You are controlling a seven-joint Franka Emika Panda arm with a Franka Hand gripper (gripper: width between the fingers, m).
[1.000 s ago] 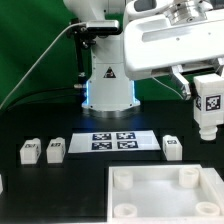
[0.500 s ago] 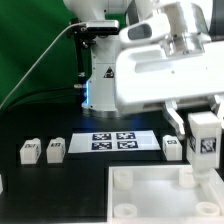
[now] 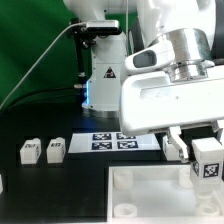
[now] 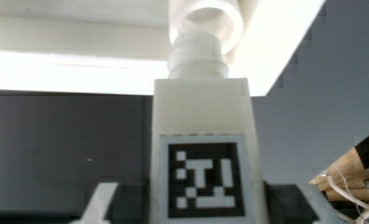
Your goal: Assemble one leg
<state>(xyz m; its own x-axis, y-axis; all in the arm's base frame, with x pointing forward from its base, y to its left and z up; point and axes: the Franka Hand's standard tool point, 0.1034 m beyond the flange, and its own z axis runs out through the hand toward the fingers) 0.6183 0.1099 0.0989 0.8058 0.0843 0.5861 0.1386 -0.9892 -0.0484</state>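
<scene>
The pincer was clenched on the leg. It held the leg upright at the exterior view's right, with the square end and its black-and-white tag turned toward the camera. The leg hung over the near corner of the large white tray-like piece, on the exterior view's right side, where one round socket was partly hidden behind it. From this view I could not tell if the lower end of the leg touched the socket or stayed just above it.

In the wrist view the leg filled the middle of the picture, and its tag was near the camera. A pale finger stood close on each side of the square end. The narrow end of the leg pointed at a round socket of the tray-like piece and lined up with it, but the picture was too blurred there to show contact.

On the black desk the marker board lay flat in front of the robot base. Two other small white posts stood side by side at the exterior view's left, well apart from the tray-like piece. One more post stood just beside the marker board's end, partly covered by the arm.
</scene>
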